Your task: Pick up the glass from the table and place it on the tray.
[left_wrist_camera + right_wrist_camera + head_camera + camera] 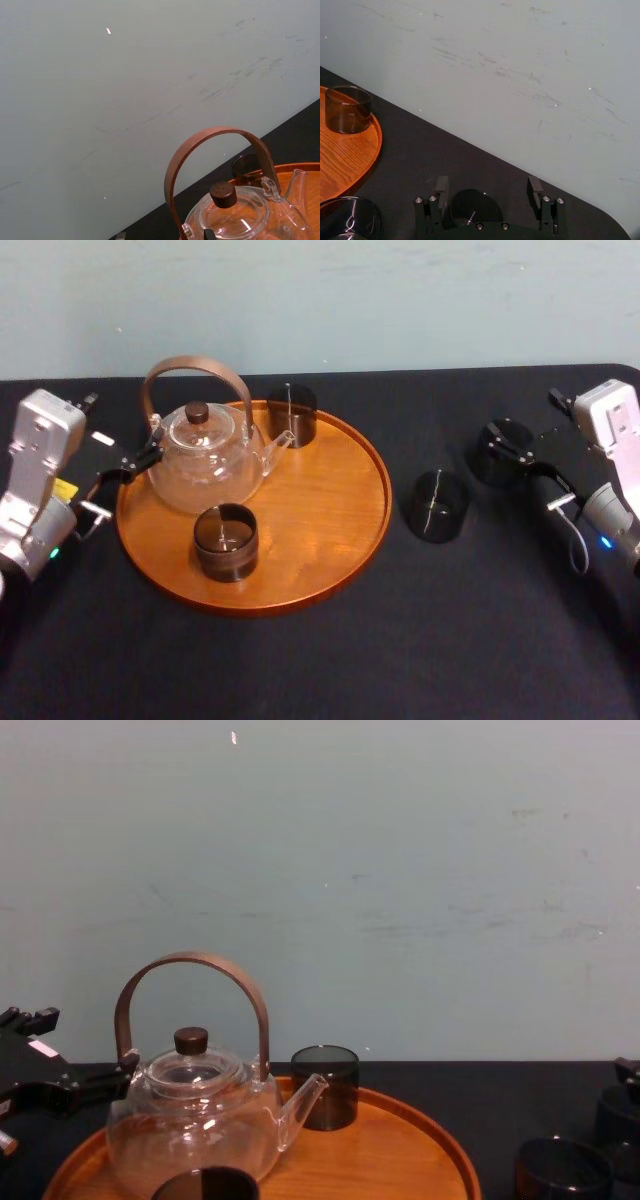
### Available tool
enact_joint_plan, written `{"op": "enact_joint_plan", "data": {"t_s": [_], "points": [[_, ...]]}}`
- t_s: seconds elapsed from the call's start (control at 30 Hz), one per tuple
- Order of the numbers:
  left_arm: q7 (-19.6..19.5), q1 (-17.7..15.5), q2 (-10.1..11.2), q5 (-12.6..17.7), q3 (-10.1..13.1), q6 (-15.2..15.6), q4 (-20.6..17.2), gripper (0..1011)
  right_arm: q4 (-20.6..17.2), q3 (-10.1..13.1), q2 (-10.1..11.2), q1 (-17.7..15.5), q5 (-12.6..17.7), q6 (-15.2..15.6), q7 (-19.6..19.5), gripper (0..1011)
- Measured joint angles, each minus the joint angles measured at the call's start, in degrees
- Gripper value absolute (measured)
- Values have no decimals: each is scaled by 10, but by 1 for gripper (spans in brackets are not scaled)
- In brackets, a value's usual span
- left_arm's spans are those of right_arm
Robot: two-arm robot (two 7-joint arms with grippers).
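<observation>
the right gripper (488, 192) is out at the far right of the table (330, 660), its two fingers (442, 187) spread wide and pinching nothing. the glass (470, 206) it is after, a dark smoky one, stands upright on the black top below those fingers, and as far as i can see neither one touches it. from the wrist you look down into its mouth. the fingers are up above the rim.

what matters for the carry is the direction. the tray (350, 540) lies to the robot's left of the glass, well apart from it. a second glass (437, 505) stands on the table between the two, just beside the tray's right rim. so i'd reckon the grip wants a plain squeeze across the round wall, then a lift high enough to pass over that second glass, or a path behind it.

the bare wood on the tray's right half is the nearest landing spot. the teapot (205, 465), a back glass (291, 412) and a front glass (225, 540) take up the left and middle.

the left gripper (135, 465) sits at the tray's left edge beside the teapot, far from the glass, so the right arm is plainly the nearer one.
</observation>
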Motion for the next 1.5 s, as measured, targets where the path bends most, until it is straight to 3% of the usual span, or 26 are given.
{"op": "enact_joint_plan", "data": {"t_s": [1.5], "points": [[0,0,0,0,0,0,0,1010,0,0,0,0,0,0,0,1002]]}}
